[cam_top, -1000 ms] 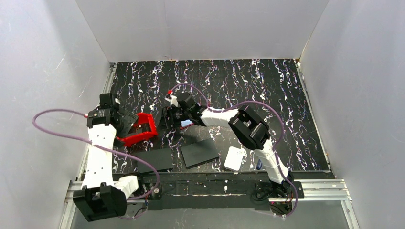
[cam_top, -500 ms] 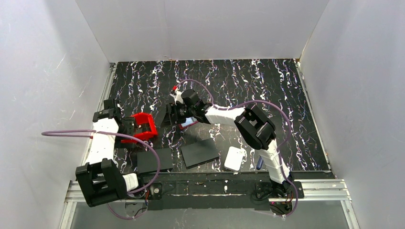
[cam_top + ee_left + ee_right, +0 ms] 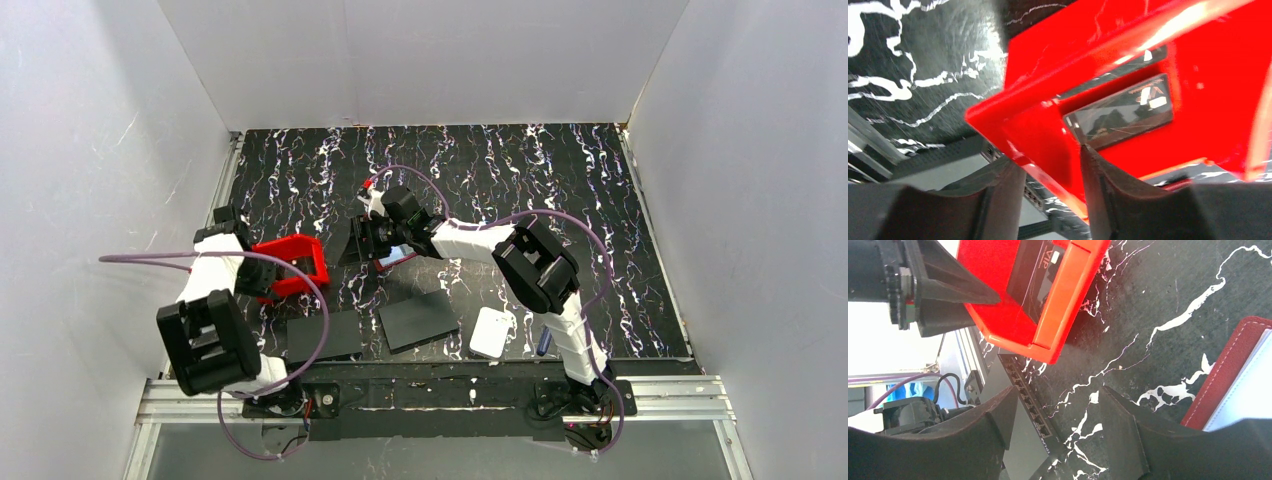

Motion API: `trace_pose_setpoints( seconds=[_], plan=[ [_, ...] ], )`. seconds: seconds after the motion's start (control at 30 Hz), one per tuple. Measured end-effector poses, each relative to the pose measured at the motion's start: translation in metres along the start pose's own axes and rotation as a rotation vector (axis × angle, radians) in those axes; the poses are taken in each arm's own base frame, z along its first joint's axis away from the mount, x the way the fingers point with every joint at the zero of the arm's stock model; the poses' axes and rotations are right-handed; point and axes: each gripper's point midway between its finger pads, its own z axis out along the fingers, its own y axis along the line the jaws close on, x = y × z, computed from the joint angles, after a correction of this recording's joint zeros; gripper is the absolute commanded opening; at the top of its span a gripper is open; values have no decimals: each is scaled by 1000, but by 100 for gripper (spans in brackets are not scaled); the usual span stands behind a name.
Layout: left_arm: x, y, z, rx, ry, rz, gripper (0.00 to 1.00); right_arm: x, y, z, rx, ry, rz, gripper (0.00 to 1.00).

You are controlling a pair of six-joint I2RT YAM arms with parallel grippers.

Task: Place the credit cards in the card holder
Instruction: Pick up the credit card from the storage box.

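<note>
The black marbled table [image 3: 500, 170] fills the floor of the white booth, with both arms reaching across its near left part.

The left gripper [image 3: 1048, 155] is at the red bin [image 3: 290, 265]. Its jaws stand narrow, one finger outside and one inside, and the bin's wall fills the gap between them, so it looks clamped on that wall near a corner. The right gripper [image 3: 1058, 390] hangs over bare table between the bin and the card holder, its jaws wide with nothing in them.

Two black sheets [image 3: 322, 335] and a white pad [image 3: 493, 332] lie near the front edge, well apart from the work.

The card holder [image 3: 392, 262], dark red, lies just beside the right gripper with a pale card [image 3: 1248, 390] showing in its open side. A dark glossy card [image 3: 1120, 112] lies flat on the bin's floor.

The worry is that thin wall: a pinch so near the corner could slip, or tip the bin and send the dark card sliding out. The right fingers, so close to the holder, could nudge it and work the pale card loose. And the two arms are near enough to bump
</note>
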Motion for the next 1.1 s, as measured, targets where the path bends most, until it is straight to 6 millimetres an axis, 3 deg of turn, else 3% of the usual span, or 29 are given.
trace_pose_setpoints(
  seconds=[0.17,0.43,0.77,0.93,1.1],
  plan=[
    [-6,-5,8,-4,21,178,29,0,0,0,-2,2,1,68],
    [-10,-14,0,93,20,499,26,1,1,0,-9,5,0,67],
    [-20,-27,-8,154,4,738,61,8,-8,-2,1,16,7,67],
    [-31,-50,-49,289,-106,805,68,7,-11,-4,4,14,6,67],
    [-12,-72,-80,493,-138,969,79,5,-8,-4,-14,12,-2,67]
  ],
)
